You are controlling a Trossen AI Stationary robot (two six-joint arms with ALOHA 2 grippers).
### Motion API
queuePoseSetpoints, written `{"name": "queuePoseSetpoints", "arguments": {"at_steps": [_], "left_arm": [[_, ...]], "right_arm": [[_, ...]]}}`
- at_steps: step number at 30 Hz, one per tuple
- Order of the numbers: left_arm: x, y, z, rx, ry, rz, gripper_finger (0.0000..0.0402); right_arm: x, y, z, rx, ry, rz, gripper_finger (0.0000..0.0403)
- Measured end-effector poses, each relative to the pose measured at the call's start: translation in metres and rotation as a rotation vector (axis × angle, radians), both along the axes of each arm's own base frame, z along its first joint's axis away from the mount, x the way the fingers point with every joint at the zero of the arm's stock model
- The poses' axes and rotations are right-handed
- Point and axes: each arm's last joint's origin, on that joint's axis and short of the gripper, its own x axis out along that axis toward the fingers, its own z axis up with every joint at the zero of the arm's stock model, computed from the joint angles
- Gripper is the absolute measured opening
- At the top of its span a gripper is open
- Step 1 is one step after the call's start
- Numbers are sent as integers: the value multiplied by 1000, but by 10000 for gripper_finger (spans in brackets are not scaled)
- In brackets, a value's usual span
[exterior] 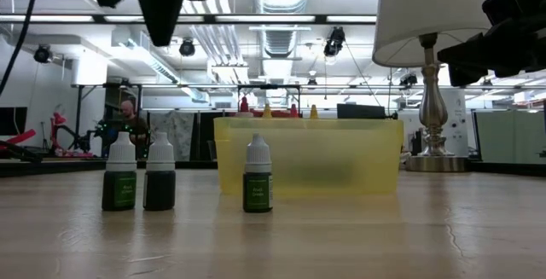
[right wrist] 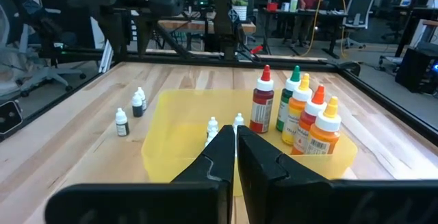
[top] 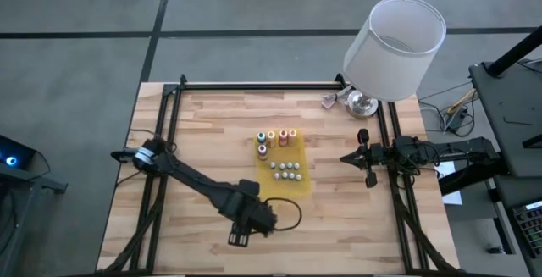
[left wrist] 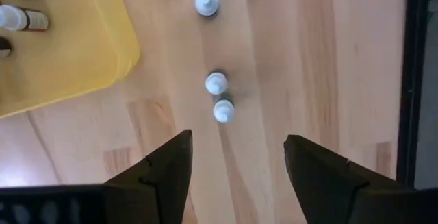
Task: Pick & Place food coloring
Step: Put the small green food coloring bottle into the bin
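Observation:
Several colour-capped food coloring bottles (right wrist: 301, 114) stand upright in the far part of a yellow tray (top: 284, 165), with small white-capped bottles (top: 286, 172) in rows nearer. Three more small dark bottles with white caps (left wrist: 216, 82) stand on the table by the tray's near side, two close together and one (exterior: 258, 175) apart. My left gripper (left wrist: 236, 169) hangs open above the table, pointing down, just short of the close pair and touching nothing. My right gripper (right wrist: 235, 155) is shut, held above the table's right side and pointing at the tray.
A table lamp with a white shade (top: 394, 48) stands at the far right corner. Black frame rails (top: 254, 86) run along the table's far, left and right edges. The bare wood (top: 356, 226) lies near and right of the tray.

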Motion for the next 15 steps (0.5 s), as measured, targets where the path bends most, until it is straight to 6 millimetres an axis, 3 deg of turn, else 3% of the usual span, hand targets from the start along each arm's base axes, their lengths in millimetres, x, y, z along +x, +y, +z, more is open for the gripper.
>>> {"name": "queuePoseSetpoints", "arguments": {"at_steps": [6, 15], "left_arm": [[-19, 0, -1, -35, -80, -20, 202], [-32, 5, -34, -78, -172, -21, 202]], "right_arm": [[0, 0, 0, 0, 0, 0, 9], [0, 0, 0, 0, 0, 0, 9]]}}
